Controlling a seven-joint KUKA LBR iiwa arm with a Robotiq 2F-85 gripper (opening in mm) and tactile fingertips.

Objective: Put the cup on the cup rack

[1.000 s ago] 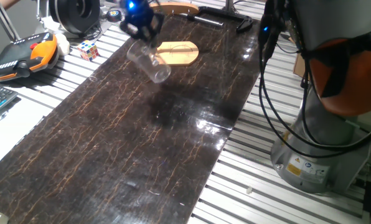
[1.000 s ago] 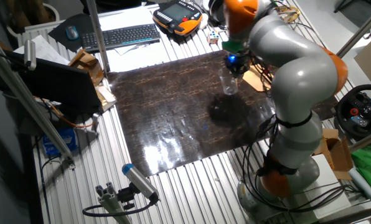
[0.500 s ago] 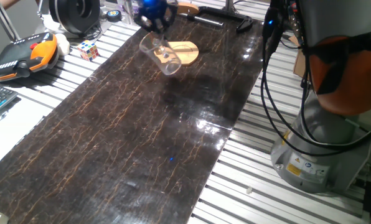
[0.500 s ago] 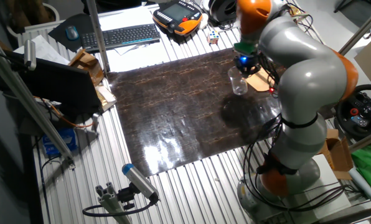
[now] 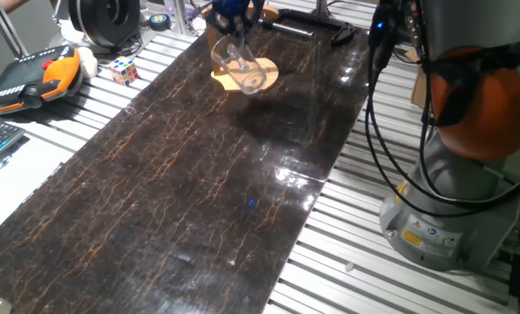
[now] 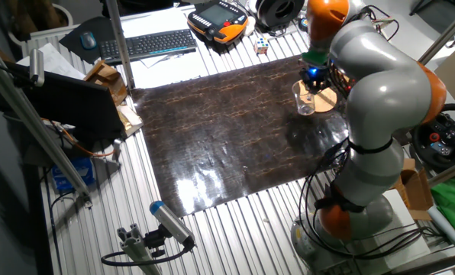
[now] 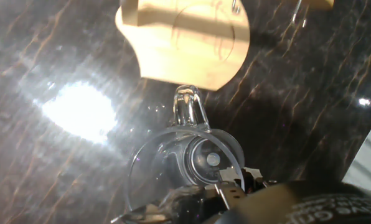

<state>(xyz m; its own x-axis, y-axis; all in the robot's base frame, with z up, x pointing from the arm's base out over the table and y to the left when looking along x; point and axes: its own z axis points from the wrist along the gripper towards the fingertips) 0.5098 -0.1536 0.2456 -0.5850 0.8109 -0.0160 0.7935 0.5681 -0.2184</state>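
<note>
1. Clear plastic, the cup [image 5: 240,66] is held tilted in the air by the gripper [image 5: 231,19], above the dark marbled table [image 5: 181,183].
2. Its rim is clamped between the fingers, as seen in the hand view.
3. The cup rack [image 7: 188,43], of light wood, is seen just beyond the cup [image 7: 185,162], its flat base lying on the table.
4. A Rubik's cube [image 5: 125,69] lies well apart.

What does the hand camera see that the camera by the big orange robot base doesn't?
Only the hand view shows a handle-like loop on the cup. Only the fixed view shows the puzzle cube, the orange pendant and the arm's base. Both show the tool holding the cup near the rack's base.
</note>
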